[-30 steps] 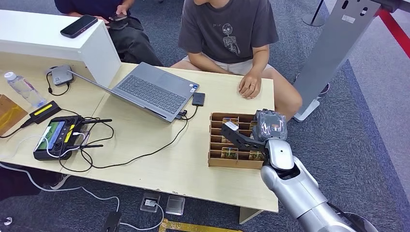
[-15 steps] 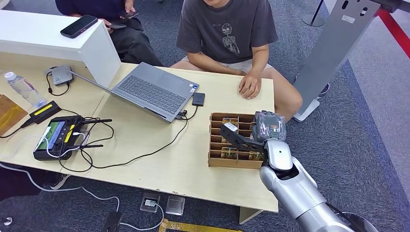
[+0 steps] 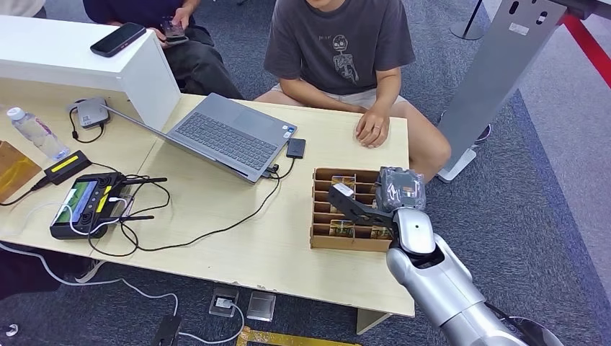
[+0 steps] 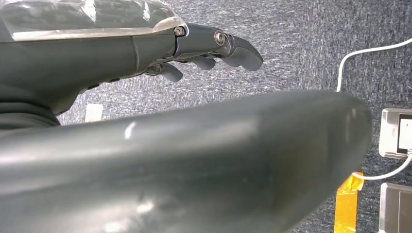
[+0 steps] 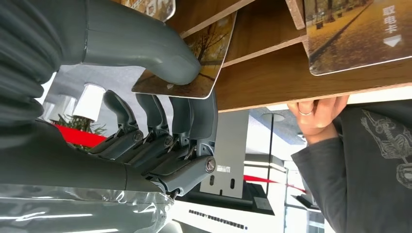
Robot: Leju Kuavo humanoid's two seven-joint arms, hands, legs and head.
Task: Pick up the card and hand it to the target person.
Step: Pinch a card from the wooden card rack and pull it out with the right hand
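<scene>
Right hand (image 3: 360, 205) over wooden card rack (image 3: 321, 216) at tabletop (image 3: 238, 245) edge; barely shifted over last second, slight creep. Thumb and fingers pinch card (image 5: 187, 73), card still in its slot. Grasp seated; lift next. Left hand (image 4: 214, 48) hangs, fingers apart, empty. Seated person (image 3: 339, 50) waits opposite.

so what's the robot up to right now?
The right hand is over the card rack on the table, pinching a card between thumb and fingers; the card is still at its slot. A person sits opposite, one hand resting on the table. The left hand hangs over the floor, holding nothing.
</scene>
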